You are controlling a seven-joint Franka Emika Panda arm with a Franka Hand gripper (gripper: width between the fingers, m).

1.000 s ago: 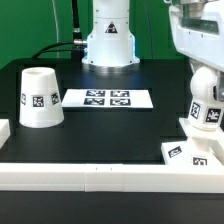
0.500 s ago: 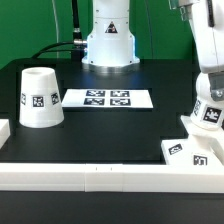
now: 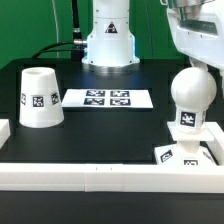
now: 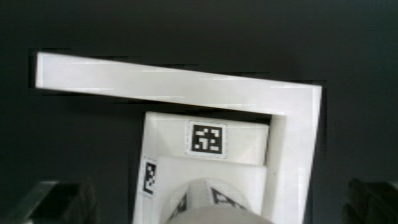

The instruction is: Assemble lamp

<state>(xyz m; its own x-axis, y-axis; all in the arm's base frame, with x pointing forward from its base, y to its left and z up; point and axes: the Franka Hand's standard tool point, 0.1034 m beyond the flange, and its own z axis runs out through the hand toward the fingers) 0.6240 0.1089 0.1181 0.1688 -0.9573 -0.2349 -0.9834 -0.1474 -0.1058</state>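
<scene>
So the end effector [image 4: 210, 200] has let go, fingers spread apart. The bulb [image 3: 190, 95] now stands bare and upright on the base [image 3: 185, 153], at the worktop's [image 3: 110, 130] front corner on the exterior view's right. I'd guess the shade [image 3: 40, 97], by the opposite side edge, is next.

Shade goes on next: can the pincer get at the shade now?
Probably yes. The shade stands alone at the exterior view's left, nothing over it or against it, and the pincer hangs open above the bulb, holding nothing.
</scene>
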